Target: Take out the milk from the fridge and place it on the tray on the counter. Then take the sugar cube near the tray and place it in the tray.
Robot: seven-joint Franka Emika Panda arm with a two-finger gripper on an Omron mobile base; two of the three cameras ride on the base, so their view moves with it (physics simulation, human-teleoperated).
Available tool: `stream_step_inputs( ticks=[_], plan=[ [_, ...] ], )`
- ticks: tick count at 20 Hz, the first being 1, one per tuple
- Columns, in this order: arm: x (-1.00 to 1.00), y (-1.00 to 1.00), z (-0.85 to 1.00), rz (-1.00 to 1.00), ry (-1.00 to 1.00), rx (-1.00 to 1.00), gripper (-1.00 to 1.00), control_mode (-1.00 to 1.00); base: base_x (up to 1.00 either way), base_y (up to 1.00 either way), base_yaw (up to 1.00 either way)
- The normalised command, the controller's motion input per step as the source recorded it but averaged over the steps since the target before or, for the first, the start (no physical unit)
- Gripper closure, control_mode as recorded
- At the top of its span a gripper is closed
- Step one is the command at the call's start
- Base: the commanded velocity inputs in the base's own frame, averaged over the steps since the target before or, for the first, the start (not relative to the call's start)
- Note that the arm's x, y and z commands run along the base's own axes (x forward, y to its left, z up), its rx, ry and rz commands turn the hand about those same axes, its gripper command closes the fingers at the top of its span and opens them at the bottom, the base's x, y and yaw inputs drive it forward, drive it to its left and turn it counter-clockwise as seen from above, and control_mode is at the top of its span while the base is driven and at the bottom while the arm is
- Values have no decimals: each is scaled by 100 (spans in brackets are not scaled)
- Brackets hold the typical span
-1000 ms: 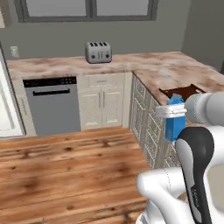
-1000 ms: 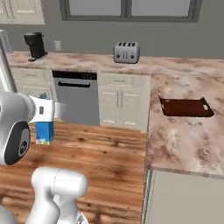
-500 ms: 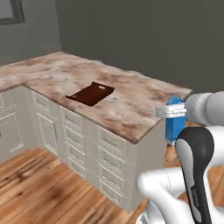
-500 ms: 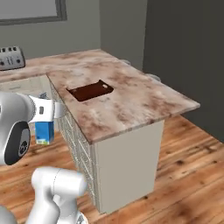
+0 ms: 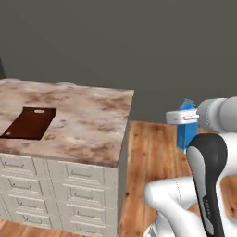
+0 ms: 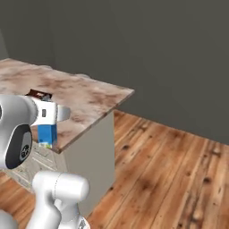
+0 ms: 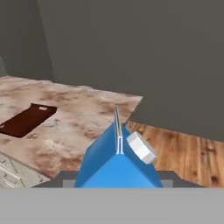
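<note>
The gripper [image 5: 185,121] is clamped on the milk [image 5: 187,132], holding the blue carton upright in the air over the wooden floor [image 6: 170,165], off the end of the counter [image 5: 88,125]. In the hand view the carton's [image 7: 117,164] gable ridge points up and away from the hand, its long axis vertical, with a pale cap [image 7: 141,148] on the right slope. The tray [image 5: 28,123] lies flat on the counter, well apart from the milk, its slot handle at the far end; nothing lies in it. A tiny pale speck [image 5: 50,137], perhaps the sugar cube, sits just beside the tray's near left corner.
</note>
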Motion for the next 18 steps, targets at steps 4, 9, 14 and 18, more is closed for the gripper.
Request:
stream_step_inputs(
  ticks=[4, 9, 14, 18],
  plan=[
    [0, 0, 0, 0, 0, 0, 100, 100, -13, 100, -50],
    [0, 0, 0, 0, 0, 0, 100, 100, -21, 100, -48],
    [0, 0, 0, 0, 0, 0, 100, 100, -54, 100, -49],
    [0, 0, 0, 0, 0, 0, 100, 100, -69, 100, -40]
  ],
)
